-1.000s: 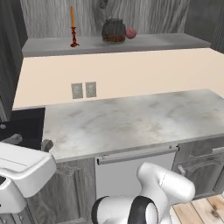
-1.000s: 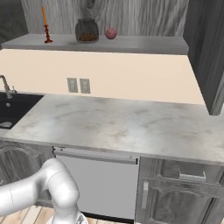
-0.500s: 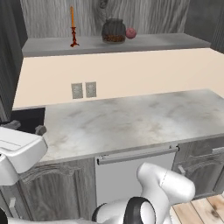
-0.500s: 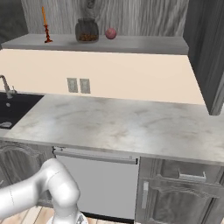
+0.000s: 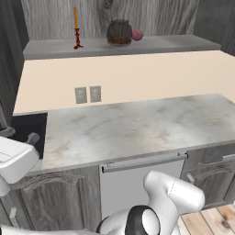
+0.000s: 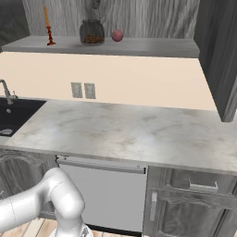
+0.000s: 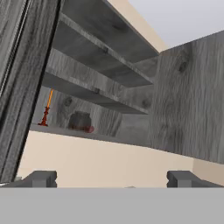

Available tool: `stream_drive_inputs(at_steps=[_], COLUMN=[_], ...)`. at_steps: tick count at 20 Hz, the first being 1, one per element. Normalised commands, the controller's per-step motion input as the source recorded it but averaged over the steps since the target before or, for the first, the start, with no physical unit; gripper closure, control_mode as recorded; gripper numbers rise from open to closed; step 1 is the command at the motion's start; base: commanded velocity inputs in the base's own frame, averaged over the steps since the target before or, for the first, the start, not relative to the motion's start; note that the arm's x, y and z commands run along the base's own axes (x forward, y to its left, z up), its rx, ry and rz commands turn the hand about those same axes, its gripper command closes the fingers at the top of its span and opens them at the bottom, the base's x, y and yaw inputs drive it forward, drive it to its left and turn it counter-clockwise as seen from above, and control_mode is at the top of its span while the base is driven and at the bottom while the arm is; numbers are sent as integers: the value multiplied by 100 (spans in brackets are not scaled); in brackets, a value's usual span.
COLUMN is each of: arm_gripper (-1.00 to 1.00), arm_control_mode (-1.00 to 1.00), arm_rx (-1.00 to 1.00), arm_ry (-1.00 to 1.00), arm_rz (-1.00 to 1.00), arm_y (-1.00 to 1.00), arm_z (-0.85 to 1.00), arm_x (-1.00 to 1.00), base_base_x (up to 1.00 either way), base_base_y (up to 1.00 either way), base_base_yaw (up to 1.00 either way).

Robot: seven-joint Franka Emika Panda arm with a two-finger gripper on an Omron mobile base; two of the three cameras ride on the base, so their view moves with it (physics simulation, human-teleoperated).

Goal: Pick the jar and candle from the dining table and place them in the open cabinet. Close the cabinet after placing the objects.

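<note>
The glass jar (image 5: 119, 33) (image 6: 91, 32) (image 7: 79, 122) stands on the grey shelf (image 5: 137, 45) of the open cabinet, brown pieces inside. Left of it on the same shelf stands the orange candle (image 5: 76, 28) (image 6: 47, 28) (image 7: 47, 110) in its dark red holder. My gripper (image 7: 112, 179) is open, with nothing between its fingertips (image 7: 41, 178), and looks up at the shelf from well below and in front. The cabinet doors (image 7: 188, 109) (image 6: 217, 55) stand open on both sides. The dining table is out of view.
A small red ball (image 5: 137, 34) (image 6: 117, 35) sits right of the jar. Below the cabinet lies a marble counter (image 5: 137, 128) with a black sink (image 6: 14, 115) at its left, a dishwasher front (image 6: 106, 194) beneath, and wall sockets (image 5: 87, 94) on the beige backsplash.
My hand has lifted and drifted left at the left edge of the left base view. The jar, candle and ball have stayed put on the shelf.
</note>
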Motion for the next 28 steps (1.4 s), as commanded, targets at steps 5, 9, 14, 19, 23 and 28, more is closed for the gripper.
stream_drive_inputs(at_steps=[5,9,14,19,23,28], arm_gripper=[-100,-100,-100,-100,-100,-100], arm_control_mode=[-100,-100,-100,-100,-100,-100], arm_rx=[0,0,0,0,0,0], arm_ry=[0,-1,-6,-1,0,0], arm_rz=[-15,-13,-4,-11,-14,-17], arm_y=[68,78,45,48,54,49], arm_z=[0,0,1,0,0,0], arm_x=[-5,-1,-9,16,39,47], base_base_x=[0,0,0,0,0,0], base_base_y=[0,0,0,0,0,0], base_base_yaw=[0,0,0,0,0,0])
